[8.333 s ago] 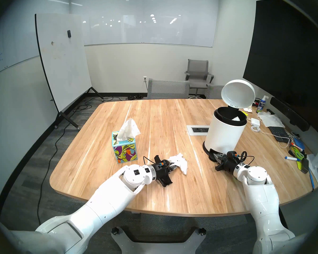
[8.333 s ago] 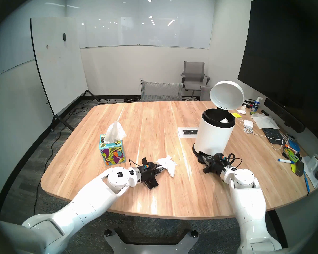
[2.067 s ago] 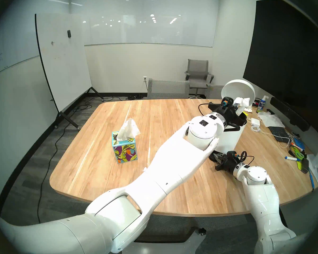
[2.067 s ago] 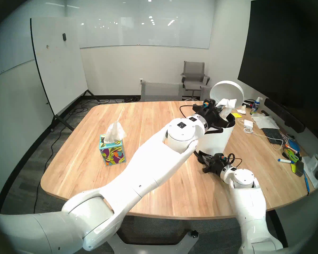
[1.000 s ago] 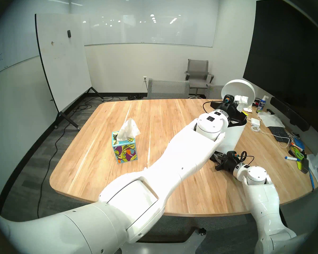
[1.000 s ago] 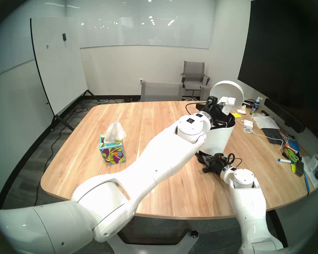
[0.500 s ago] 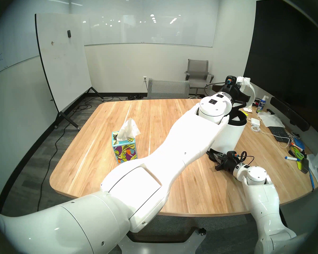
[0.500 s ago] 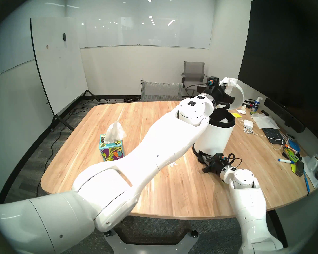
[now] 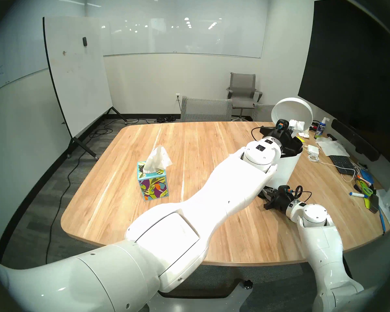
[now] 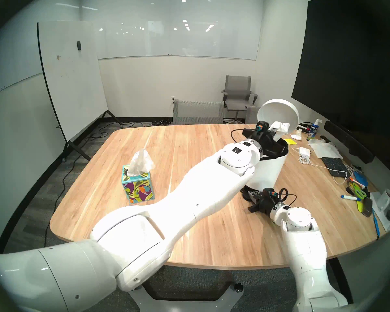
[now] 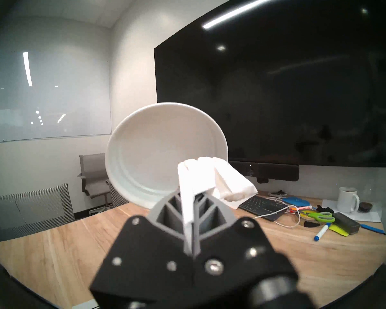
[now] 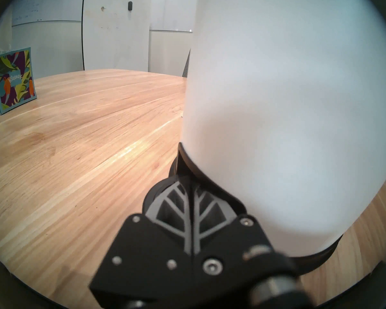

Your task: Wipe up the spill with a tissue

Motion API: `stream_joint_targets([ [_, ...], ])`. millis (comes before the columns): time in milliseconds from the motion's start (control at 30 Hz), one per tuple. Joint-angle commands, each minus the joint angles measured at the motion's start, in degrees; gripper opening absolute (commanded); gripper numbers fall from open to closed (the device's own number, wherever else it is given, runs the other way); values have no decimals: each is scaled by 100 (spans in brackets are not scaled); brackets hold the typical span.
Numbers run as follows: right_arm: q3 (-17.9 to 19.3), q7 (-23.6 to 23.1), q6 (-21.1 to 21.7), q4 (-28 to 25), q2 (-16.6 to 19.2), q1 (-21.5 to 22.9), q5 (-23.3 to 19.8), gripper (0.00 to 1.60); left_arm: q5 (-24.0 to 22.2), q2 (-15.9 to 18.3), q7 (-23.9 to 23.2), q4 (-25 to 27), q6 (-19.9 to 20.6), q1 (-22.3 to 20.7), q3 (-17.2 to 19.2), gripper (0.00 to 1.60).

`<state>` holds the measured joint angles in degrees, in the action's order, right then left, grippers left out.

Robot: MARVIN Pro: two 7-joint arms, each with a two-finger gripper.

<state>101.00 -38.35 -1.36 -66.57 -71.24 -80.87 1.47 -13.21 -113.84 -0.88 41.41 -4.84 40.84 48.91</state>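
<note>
Used tissue held over the open bin.

In the left head view, the left gripper [image 9: 291,129] is seen clenched on a crumpled tissue [image 9: 297,125] above the bin [image 9: 286,167], in front of its raised lid [image 9: 295,106]; the right gripper [image 9: 266,190] is set at the bin's foot; a tissue box [image 9: 153,185] is stood well apart on the table [image 9: 122,205]. The right head view shows the same: tissue [image 10: 280,127] before the lid [image 10: 277,109]. In the left wrist view, the tissue [image 11: 206,181] is pinched between closed fingers [image 11: 165,215]. In the right wrist view, closed fingers [image 12: 165,210] are pressed on the black pedal [image 12: 165,182] against the bin wall [image 12: 288,123]. No spill can be made out.
</note>
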Motion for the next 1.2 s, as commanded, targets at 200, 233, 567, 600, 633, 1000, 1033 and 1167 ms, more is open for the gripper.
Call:
stream_joint_targets([
  [200,-152,28,316,439,-1,-321,190,0,7,-116,102,-500,-406,-133,-35,0],
  [233,-152,28,313,438,-1,-322,187,0,6,-116,109,-533,-421,-141,-38,0],
  [567,-152,30,297,430,0,-328,172,0,12,-116,176,-738,-552,-287,-104,0],
  [600,-152,30,296,429,1,-329,170,0,9,-116,180,-751,-555,-305,-115,0],
  [633,-152,30,293,428,1,-330,167,0,4,-116,148,-767,-578,-320,-140,0],
  [1000,-158,36,290,427,5,-332,154,0,-91,-116,238,-737,-671,-384,-323,160],
  [1033,-159,36,290,426,5,-333,153,0,-100,-116,254,-734,-673,-399,-323,160],
  [1167,-157,37,280,421,5,-336,146,0,-160,-116,291,-711,-653,-506,-330,160],
])
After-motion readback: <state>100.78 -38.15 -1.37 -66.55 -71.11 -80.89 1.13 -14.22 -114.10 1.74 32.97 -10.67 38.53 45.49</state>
